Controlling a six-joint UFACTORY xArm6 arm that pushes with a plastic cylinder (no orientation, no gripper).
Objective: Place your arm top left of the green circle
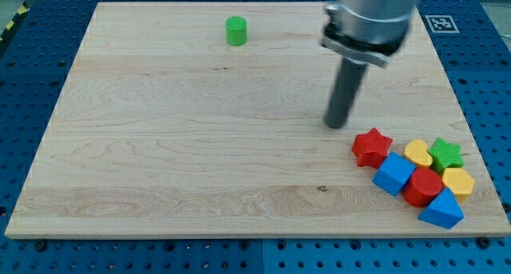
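You are looking at the approach step, not yet finished: my tip [335, 126] is resting on the tabletop [160, 146], well apart from the green circle [235, 30] sitting near the view's top. There is no gripper here, so nothing is being grasped. The red star [372, 146] is lying just beside my tip, toward the view's bottom right. Next, I judge, you are wanting a long slide toward the view's top left, passing around the circle without nudging it.
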